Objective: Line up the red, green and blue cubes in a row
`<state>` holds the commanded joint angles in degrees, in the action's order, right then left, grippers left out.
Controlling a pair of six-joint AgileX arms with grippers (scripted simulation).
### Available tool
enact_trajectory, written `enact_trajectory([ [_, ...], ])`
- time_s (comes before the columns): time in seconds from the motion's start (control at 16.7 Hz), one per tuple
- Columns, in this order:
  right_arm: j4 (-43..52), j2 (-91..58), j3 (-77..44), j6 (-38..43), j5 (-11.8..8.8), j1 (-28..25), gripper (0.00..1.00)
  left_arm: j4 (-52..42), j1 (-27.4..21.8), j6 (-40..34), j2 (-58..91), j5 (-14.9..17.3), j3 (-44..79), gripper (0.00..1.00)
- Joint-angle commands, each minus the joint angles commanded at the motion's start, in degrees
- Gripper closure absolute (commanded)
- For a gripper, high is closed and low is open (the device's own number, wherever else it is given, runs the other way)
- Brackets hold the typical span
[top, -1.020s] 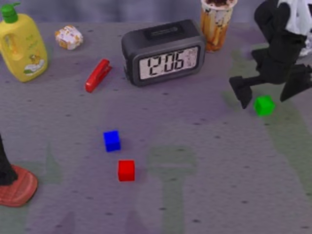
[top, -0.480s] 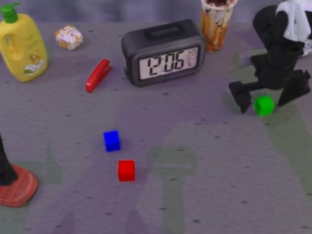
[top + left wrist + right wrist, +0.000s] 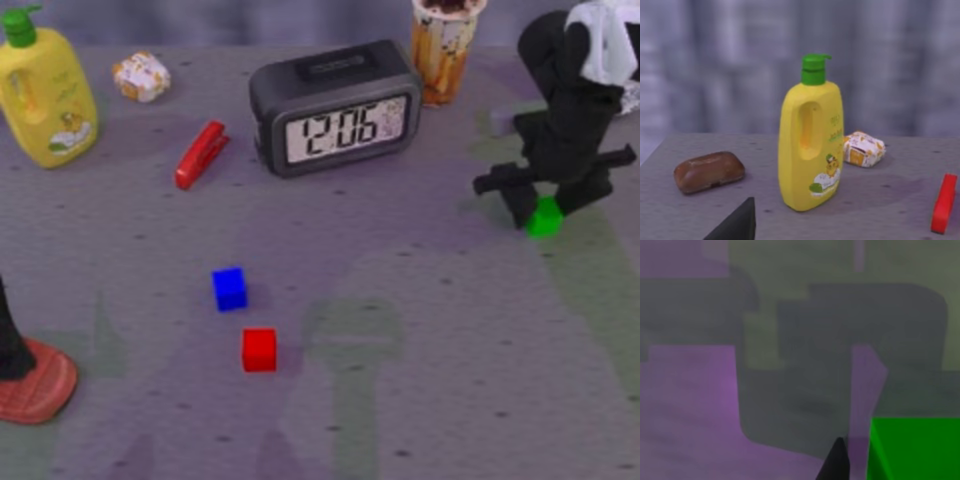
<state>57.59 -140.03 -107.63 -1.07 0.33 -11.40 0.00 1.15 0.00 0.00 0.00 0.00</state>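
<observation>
While the clock (image 3: pixel 336 108) reads 12:06, the right tool (image 3: pixel 545 203) straddles the green cube (image 3: pixel 546 219), fingers closed on it.

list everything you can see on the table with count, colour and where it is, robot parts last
green cube: 1, bright green, right side, under the right gripper
blue cube: 1, deep blue, left of centre
red cube: 1, red, just below and right of the blue one
clock: 1, dark grey, top centre
stapler: 1, red, left of the clock
bottle: 1, yellow with green pump, top left
wrapped snack: 1, white and orange, beside the bottle
cup: 1, brown and cream, top edge, right of the clock
bread: 1, brown, near the bottle
right gripper: 1, black, down at the green cube
left arm: 1, black, parked at the left edge
</observation>
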Motion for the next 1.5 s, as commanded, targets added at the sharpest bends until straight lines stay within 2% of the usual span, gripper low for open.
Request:
enact_trajectory([
  [0.12,0.0,0.0,0.0,0.0,0.0,0.0,0.98,0.0,0.0,0.0,0.0,0.0,0.0,0.0],
  [0.18,0.0,0.0,0.0,0.0,0.0,0.0,1.0,0.0,0.0,0.0,0.0,0.0,0.0,0.0],
  [0.72,0.5,1.2,-0.5,0.1,0.0,0.2,1.0,0.0,0.0,0.0,0.0,0.0,0.0,0.0],
  [1.14,12.8,4.1,-9.5,0.1,-0.1,-0.2,1.0,0.0,0.0,0.0,0.0,0.0,0.0,0.0],
  [1.5,13.6,4.5,-10.2,0.2,-0.1,-0.2,1.0,0.0,0.0,0.0,0.0,0.0,0.0,0.0],
])
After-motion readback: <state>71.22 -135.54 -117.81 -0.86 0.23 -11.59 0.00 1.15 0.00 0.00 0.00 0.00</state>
